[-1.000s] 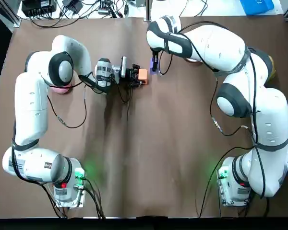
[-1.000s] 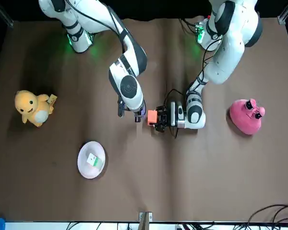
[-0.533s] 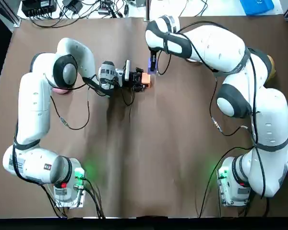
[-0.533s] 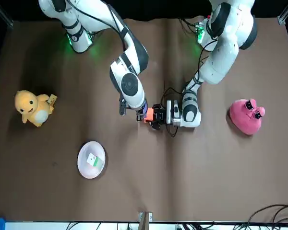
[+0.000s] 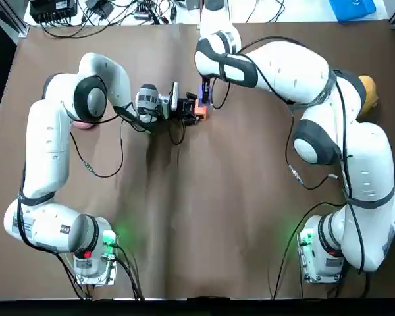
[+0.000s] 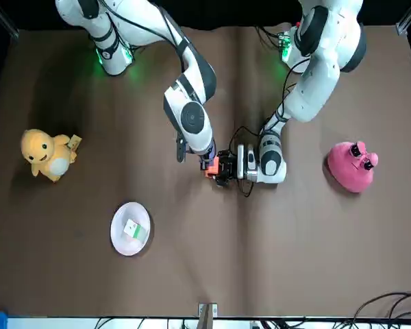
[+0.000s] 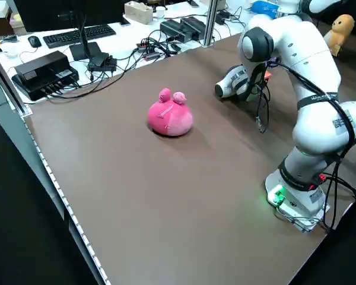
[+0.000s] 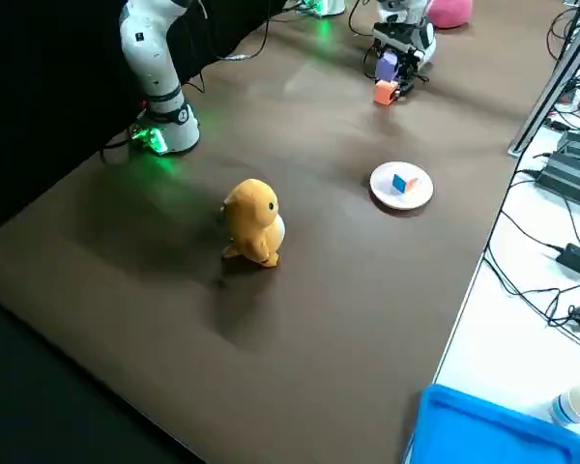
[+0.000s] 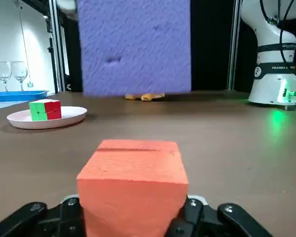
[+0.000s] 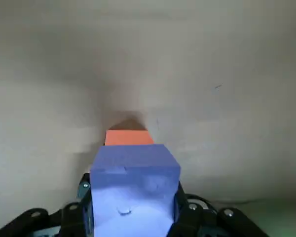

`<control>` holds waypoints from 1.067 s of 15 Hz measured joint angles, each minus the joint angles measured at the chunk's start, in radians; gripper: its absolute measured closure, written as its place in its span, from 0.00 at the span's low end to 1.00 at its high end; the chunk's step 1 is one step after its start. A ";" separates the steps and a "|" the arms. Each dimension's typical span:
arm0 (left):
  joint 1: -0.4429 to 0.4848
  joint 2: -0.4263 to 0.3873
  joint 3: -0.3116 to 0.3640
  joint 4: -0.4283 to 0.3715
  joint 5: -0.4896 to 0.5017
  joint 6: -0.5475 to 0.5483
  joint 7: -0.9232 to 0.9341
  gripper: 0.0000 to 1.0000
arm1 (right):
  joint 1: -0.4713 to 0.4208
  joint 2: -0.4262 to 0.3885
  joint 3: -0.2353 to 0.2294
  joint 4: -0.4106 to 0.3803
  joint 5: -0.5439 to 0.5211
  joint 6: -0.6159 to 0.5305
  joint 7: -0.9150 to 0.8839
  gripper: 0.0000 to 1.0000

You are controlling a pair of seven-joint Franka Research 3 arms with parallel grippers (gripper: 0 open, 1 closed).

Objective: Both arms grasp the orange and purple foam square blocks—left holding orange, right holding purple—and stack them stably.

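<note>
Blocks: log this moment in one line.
left gripper: shut on orange block | right gripper: shut on purple block | purple over orange, unstacked

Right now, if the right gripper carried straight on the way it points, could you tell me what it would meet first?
Most likely the orange block, held in the left gripper. The right gripper points down with the purple block above the orange one, a gap between them; exact alignment is hard to judge.

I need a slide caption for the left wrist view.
Left gripper holds orange block; purple block hangs above, not touching.
</note>
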 joint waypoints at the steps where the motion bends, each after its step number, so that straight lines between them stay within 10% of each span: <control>1: 0.000 0.000 0.000 0.001 0.000 0.000 0.000 0.41 | 0.003 0.006 0.000 0.000 0.000 0.007 0.000 0.40; 16: -0.001 0.002 0.000 0.003 0.000 0.000 0.000 0.41 | 0.012 0.046 0.001 0.000 0.000 0.060 0.000 0.40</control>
